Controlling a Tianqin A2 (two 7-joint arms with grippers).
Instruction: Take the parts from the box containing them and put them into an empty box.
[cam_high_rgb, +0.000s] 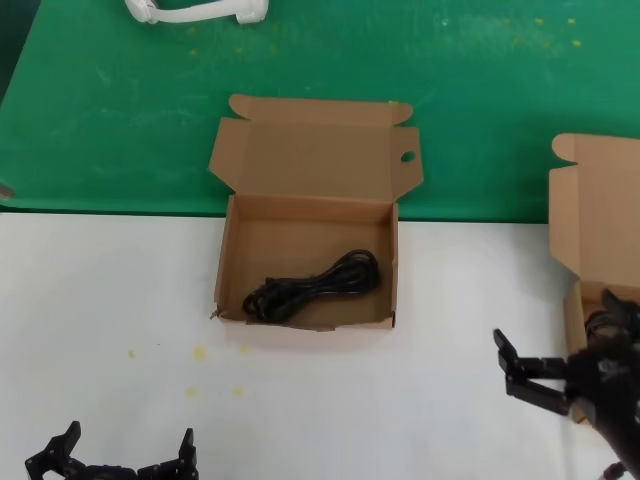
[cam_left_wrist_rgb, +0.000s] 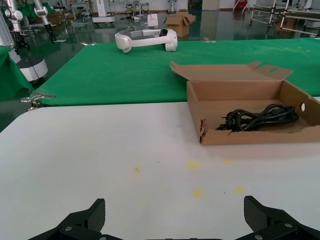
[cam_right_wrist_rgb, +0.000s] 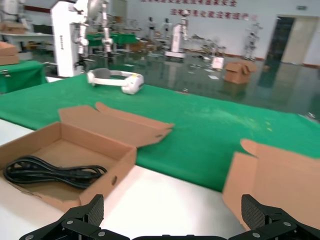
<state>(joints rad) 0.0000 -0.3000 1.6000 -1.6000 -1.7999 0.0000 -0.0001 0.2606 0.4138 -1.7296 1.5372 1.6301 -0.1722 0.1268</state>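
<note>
A factory hall seen beyond our white worktable

We work at a white tabletop (cam_high_rgb: 330, 400), flecked with a few yellow spots, and just behind it runs a green cloth surface (cam_high_rgb: 420, 90) on which a white headset-like device (cam_left_wrist_rgb: 146, 39) lies. Beyond the green cloth we see a glossy dark-green floor (cam_right_wrist_rgb: 280, 85) reflecting the light, with an open cardboard carton (cam_right_wrist_rgb: 239, 71) standing on it. Further past the cloth stand white machines and robot stands (cam_right_wrist_rgb: 67, 37), more green-covered benches (cam_right_wrist_rgb: 20, 75), and a pale far wall (cam_right_wrist_rgb: 210, 20) bearing red lettering, with a dark doorway (cam_right_wrist_rgb: 282, 37) set in it.
</note>
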